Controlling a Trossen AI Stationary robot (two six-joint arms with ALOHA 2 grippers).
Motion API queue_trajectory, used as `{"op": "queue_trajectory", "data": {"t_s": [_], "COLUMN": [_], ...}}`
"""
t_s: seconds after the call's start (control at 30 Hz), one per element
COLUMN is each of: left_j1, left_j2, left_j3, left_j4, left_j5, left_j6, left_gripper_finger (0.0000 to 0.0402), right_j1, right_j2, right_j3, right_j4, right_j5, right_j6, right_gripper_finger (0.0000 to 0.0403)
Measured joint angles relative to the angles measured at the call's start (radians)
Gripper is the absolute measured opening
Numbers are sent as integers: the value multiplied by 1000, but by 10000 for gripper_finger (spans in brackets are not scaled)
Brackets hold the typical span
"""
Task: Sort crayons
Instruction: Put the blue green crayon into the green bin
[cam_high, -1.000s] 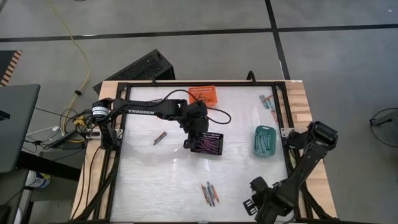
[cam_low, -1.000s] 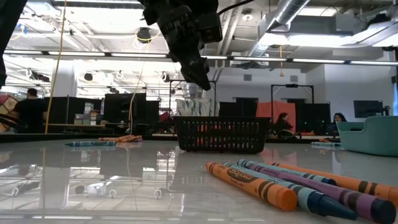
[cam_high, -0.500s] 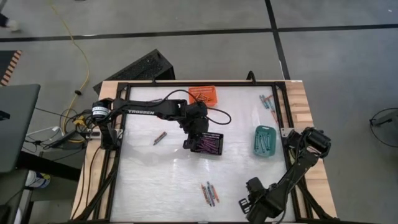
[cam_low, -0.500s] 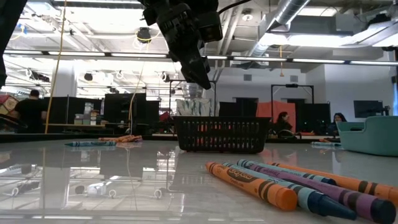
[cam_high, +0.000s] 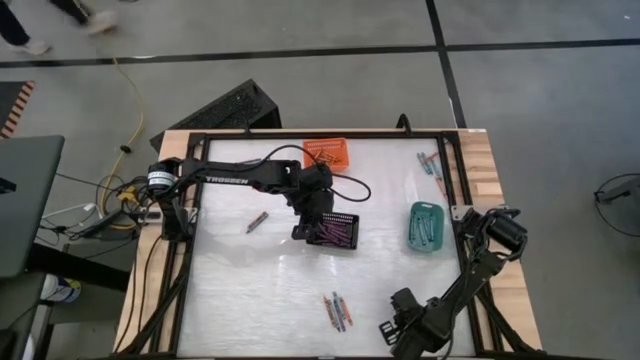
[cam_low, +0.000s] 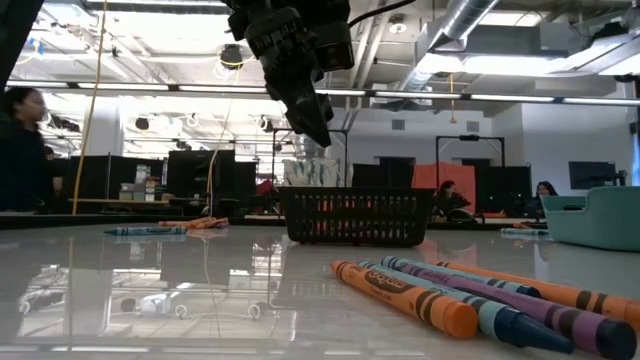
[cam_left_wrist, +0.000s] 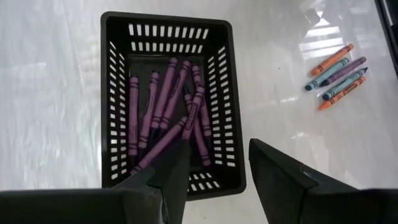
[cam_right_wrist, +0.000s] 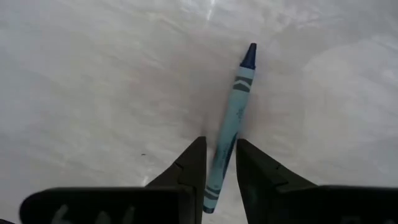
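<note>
The left gripper (cam_left_wrist: 214, 171) hung over the black basket (cam_left_wrist: 231, 112) near the table's (cam_high: 230, 280) centre, its fingers apart and empty; purple crayons (cam_left_wrist: 163, 115) lay inside the basket. The right gripper (cam_right_wrist: 219, 171) sat at the table's near right edge, fingers part open around a teal-blue crayon (cam_right_wrist: 231, 118). 4 loose crayons (cam_high: 334, 311) lay at the near centre, others (cam_high: 432, 166) in the far right corner, and 1 (cam_high: 257, 222) left of the black basket. The orange basket (cam_high: 328, 153) and teal basket (cam_high: 426, 226) also held crayons.

left gripper (cam_left_wrist: 214, 165) fingers parted; right gripper (cam_right_wrist: 221, 165) fingers part open
</note>
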Motion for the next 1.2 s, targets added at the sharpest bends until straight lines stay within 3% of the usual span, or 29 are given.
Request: {"op": "queue_trajectory", "data": {"t_s": [0.2,0.43,0.8,1.2], "left_j1": [0,0,0,0], "left_j2": [0,0,0,0], "left_j3": [0,0,0,0], "left_j4": [-7,-7,-5,-5], "left_j5": [0,0,0,-2], "left_j6": [-1,-2,-8,-22], "left_gripper_finger": [153,153,153,153], "right_j1": [0,0,-9,-100], "right_j2": [11,12,-44,-304], "right_j3": [1,0,-7,-90], "right_j4": [-5,-4,-59,-290], "right_j5": [4,17,48,264], "right_j6": [-22,-103,-125,-160], "right_gripper_finger": [78,8,2,0]}}
